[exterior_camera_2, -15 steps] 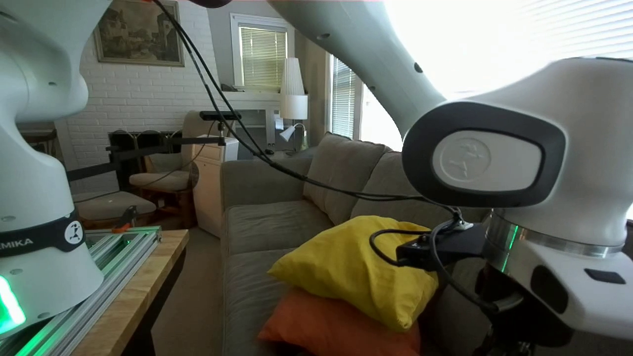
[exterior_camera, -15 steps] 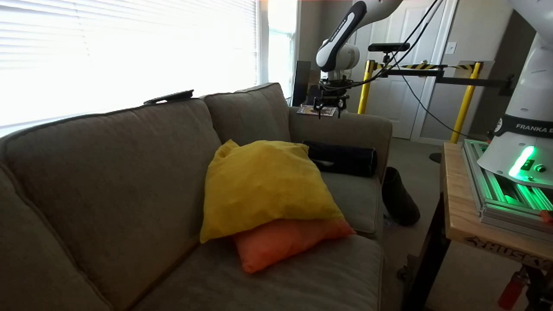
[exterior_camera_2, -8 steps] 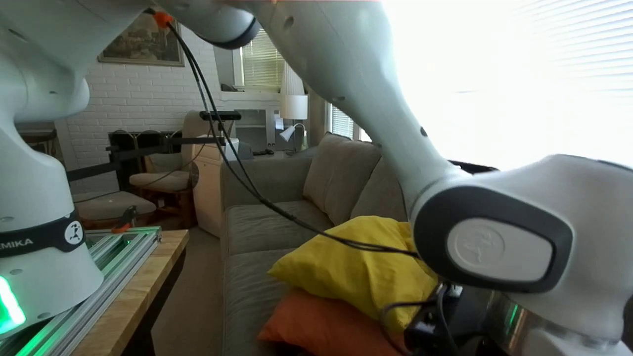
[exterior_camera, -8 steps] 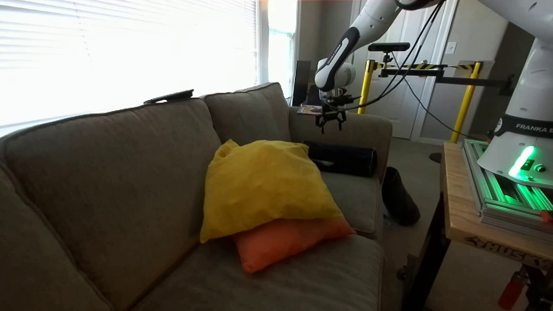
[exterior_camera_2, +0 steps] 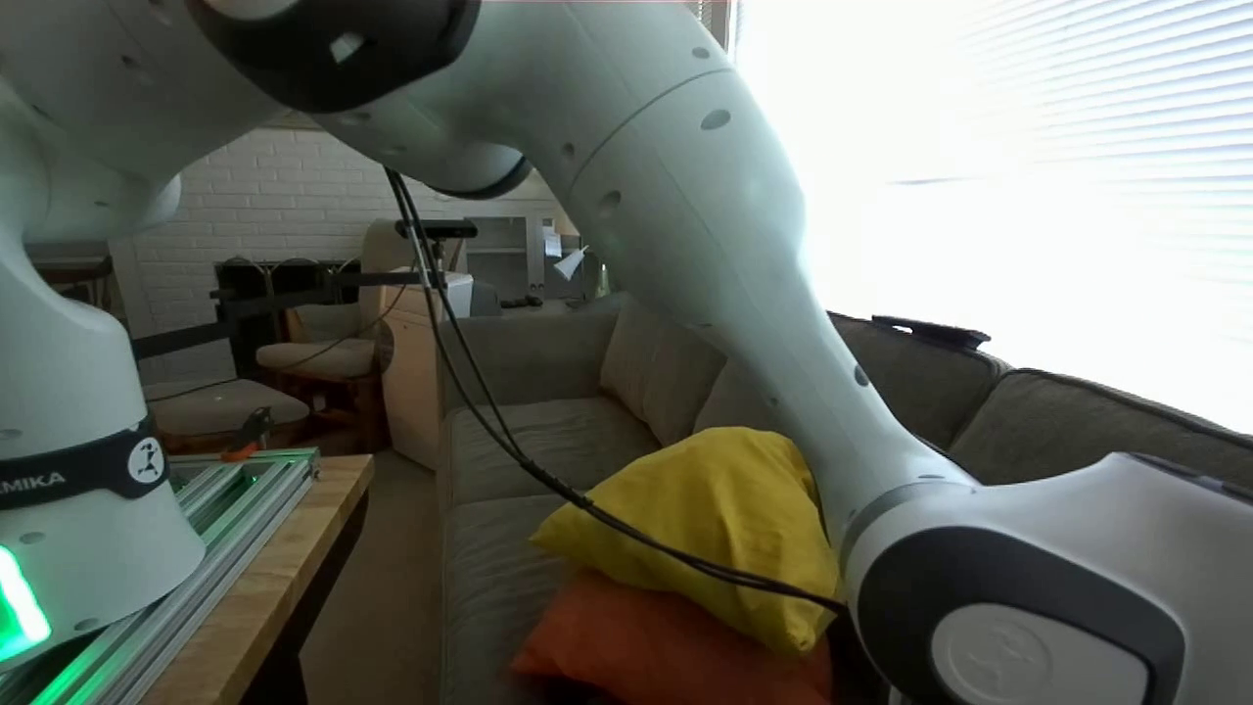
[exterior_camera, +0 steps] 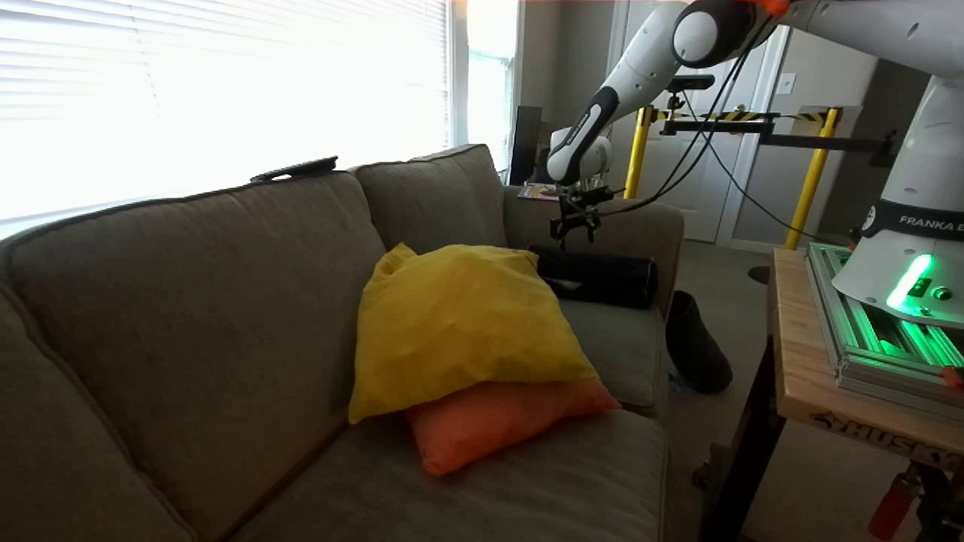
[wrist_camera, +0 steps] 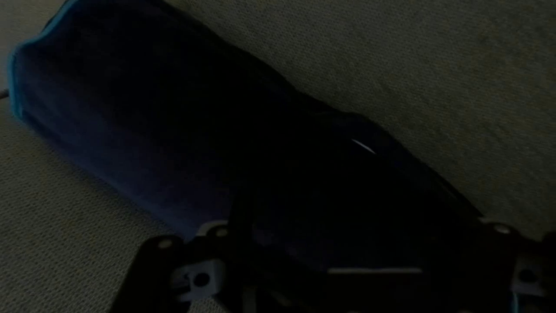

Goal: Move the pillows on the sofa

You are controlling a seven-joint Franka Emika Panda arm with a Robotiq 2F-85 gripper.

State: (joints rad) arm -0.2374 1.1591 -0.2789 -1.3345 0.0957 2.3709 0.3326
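Off to side of hand (exterior_camera: 576, 237), apart: yellow pillow (exterior_camera: 467, 324); orange pillow (exterior_camera: 503, 423) beneath.

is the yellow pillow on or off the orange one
On, at least partly: in both exterior views the yellow pillow lies over the orange pillow, hiding some of it while the uncovered part sticks out below.
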